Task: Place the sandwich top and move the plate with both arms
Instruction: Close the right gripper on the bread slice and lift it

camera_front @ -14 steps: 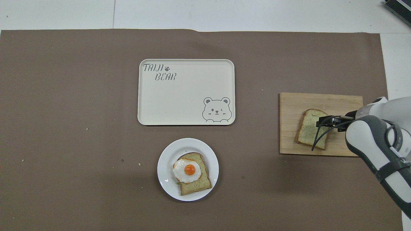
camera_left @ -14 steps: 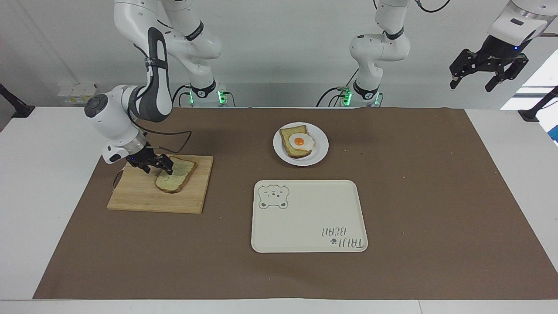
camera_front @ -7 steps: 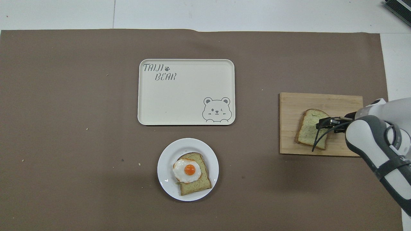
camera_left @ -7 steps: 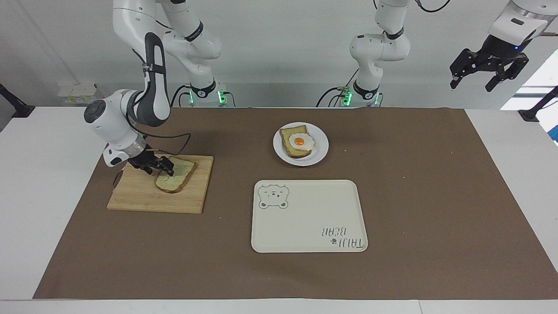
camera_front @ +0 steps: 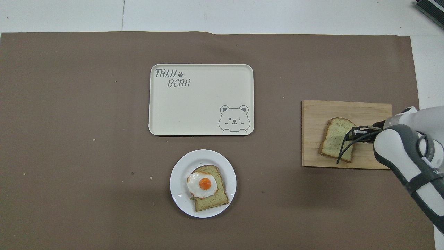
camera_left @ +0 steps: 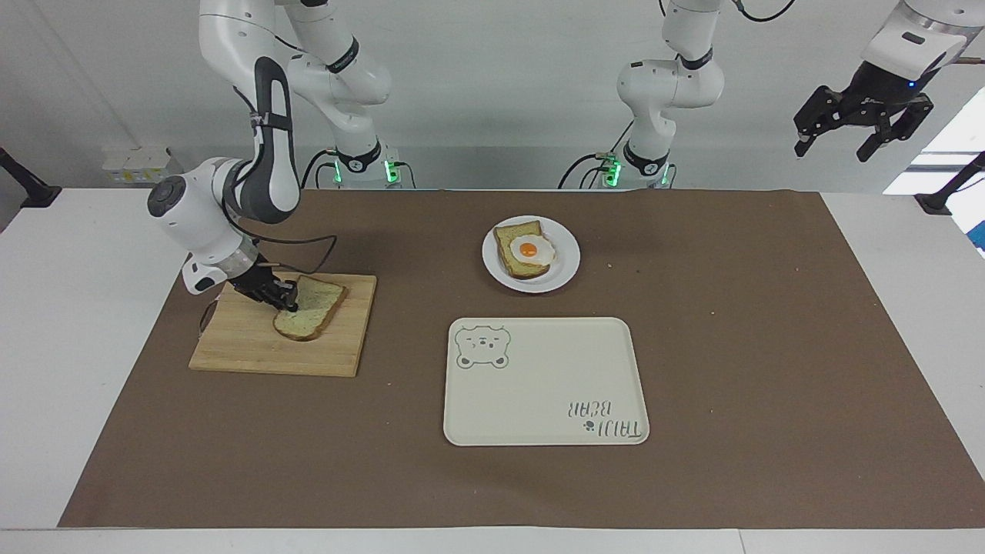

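Note:
The sandwich top [camera_left: 317, 306] [camera_front: 332, 140], a plain speckled slice, lies on a wooden cutting board [camera_left: 254, 346] toward the right arm's end of the table. My right gripper [camera_left: 286, 302] [camera_front: 351, 134] is low at the slice's edge, its fingertips still closing on the crust. The small white plate [camera_left: 569, 261] [camera_front: 178, 173] sits near the robots at mid-table and carries a bread slice with a fried egg [camera_left: 528, 250]. My left gripper [camera_left: 831, 150] hangs open, high above the left arm's end of the table, waiting.
A cream rectangular tray [camera_left: 539, 385] [camera_front: 201, 104] with a bear drawing lies farther from the robots than the plate. The cutting board [camera_front: 347, 109] rests on the brown mat. A few crumbs dot the mat.
The right gripper's fingers have gone from wide apart to partly closed at the edge of the plain slice, and the wrist has shifted slightly. The left arm has not moved.

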